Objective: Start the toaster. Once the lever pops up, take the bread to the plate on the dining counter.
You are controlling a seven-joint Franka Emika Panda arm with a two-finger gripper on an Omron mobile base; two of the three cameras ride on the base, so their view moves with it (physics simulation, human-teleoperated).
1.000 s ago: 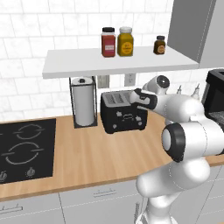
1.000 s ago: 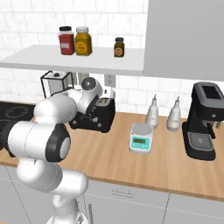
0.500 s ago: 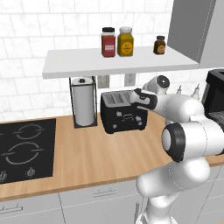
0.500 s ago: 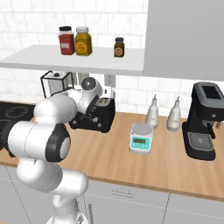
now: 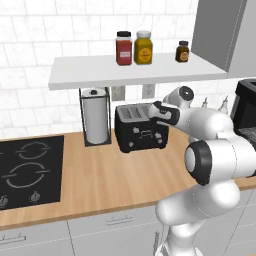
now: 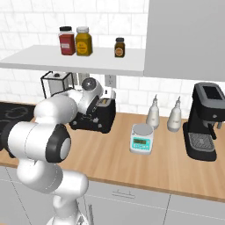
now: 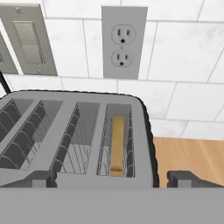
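Our end effector [image 7: 107, 178] hangs spread wide over the toaster [image 5: 141, 127] on the surface; the bread [image 7: 117, 144] sits in its right slot. Descending off-line, we risk hitting the rim.

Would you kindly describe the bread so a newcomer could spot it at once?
Under the white wall shelf with three jars, a black toaster stands on the wooden counter beside the paper towel roll. In the hand view, the bread is the brown slice standing in its rightmost slot; the other slots show bare wire.
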